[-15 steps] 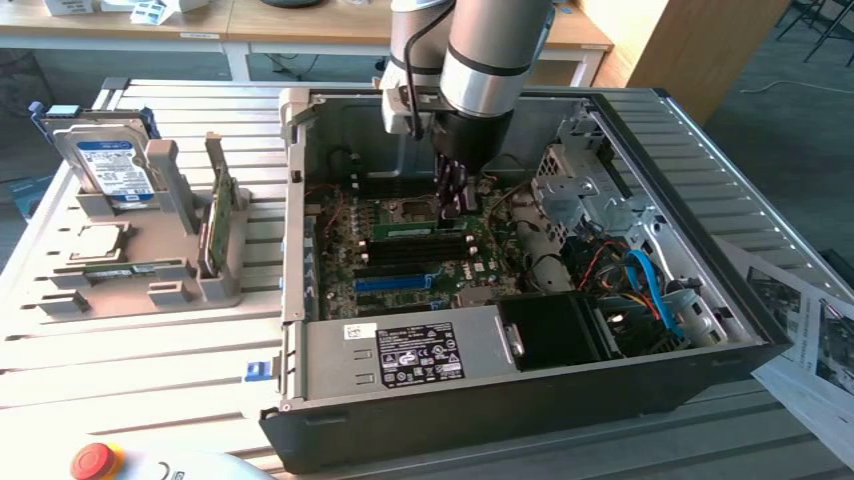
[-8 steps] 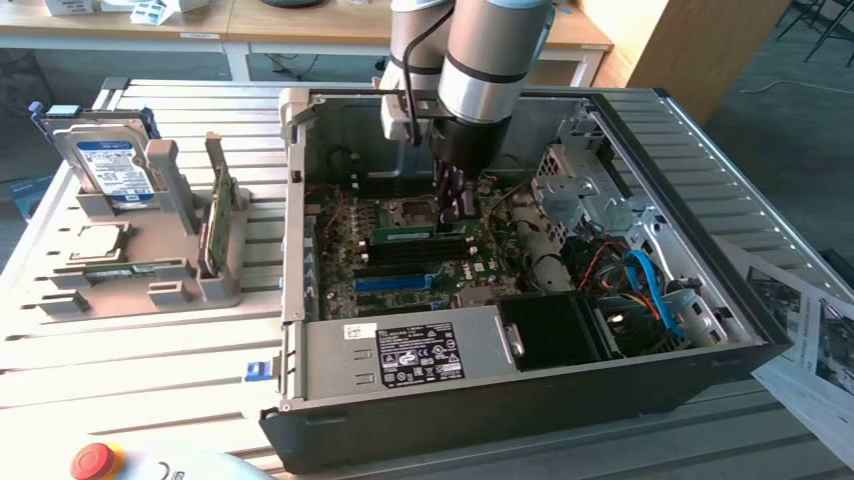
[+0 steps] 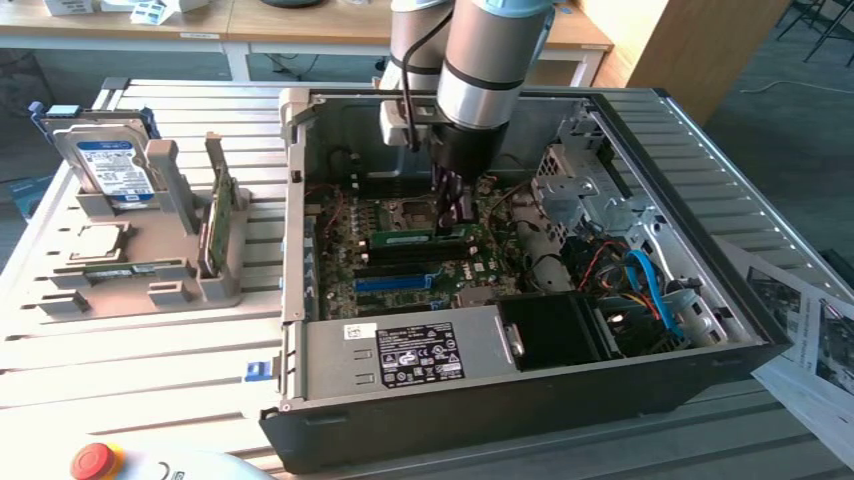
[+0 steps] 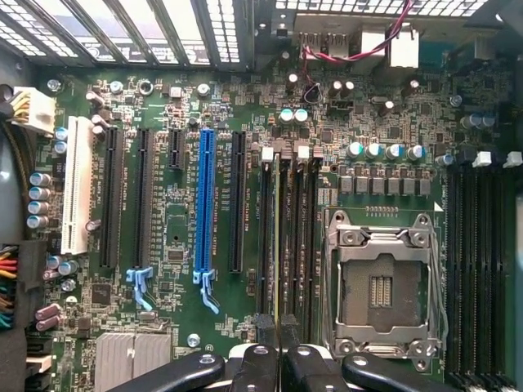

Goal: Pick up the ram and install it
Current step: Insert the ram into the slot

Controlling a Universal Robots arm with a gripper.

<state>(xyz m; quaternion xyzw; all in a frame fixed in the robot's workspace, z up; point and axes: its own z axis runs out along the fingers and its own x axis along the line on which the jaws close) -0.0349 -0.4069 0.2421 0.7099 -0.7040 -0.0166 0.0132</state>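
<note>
Reaching down, gripper (image 3: pixel 461 220) pinching ram (image 3: pixel 402 239)

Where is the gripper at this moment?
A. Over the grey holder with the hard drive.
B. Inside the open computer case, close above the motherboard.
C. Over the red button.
B: the gripper stands inside the computer case, close over the motherboard.

I see the ram (image 3: pixel 404 238) as a narrow green stick with a pale label, standing on its long edge. In the wrist view its thin edge runs along the black memory slots (image 4: pixel 299 237). I can't tell whether it's fully seated.
</note>
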